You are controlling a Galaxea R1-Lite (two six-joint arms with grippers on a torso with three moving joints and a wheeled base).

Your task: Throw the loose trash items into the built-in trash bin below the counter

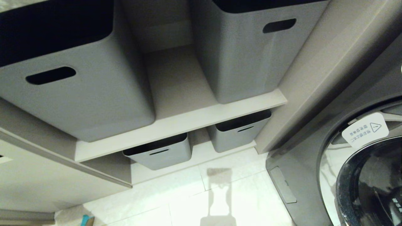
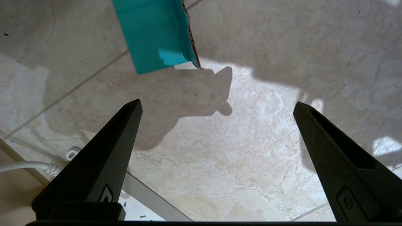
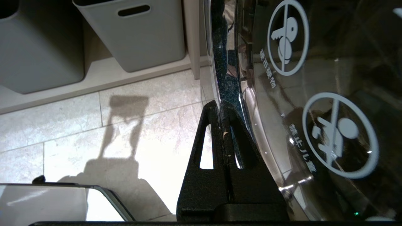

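Observation:
A flat teal piece of trash (image 2: 155, 34) with a corrugated cardboard edge lies on the pale floor tiles; its corner also shows at the bottom left of the head view (image 1: 85, 220). My left gripper (image 2: 217, 103) hangs open above bare tile, short of the teal piece, with nothing between its fingers. My right gripper (image 3: 220, 105) is shut and empty, parked low beside the washing machine's glass door (image 3: 314, 94). Neither gripper shows in the head view. The built-in trash bin and the counter are out of view.
Grey storage boxes (image 1: 78, 94) (image 1: 241, 53) with slot handles fill a beige shelf (image 1: 176, 122), with two smaller ones (image 1: 160, 153) (image 1: 238, 133) below. The washing machine (image 1: 361, 175) stands at the right. A white cable (image 2: 25, 164) lies on the floor by my left gripper.

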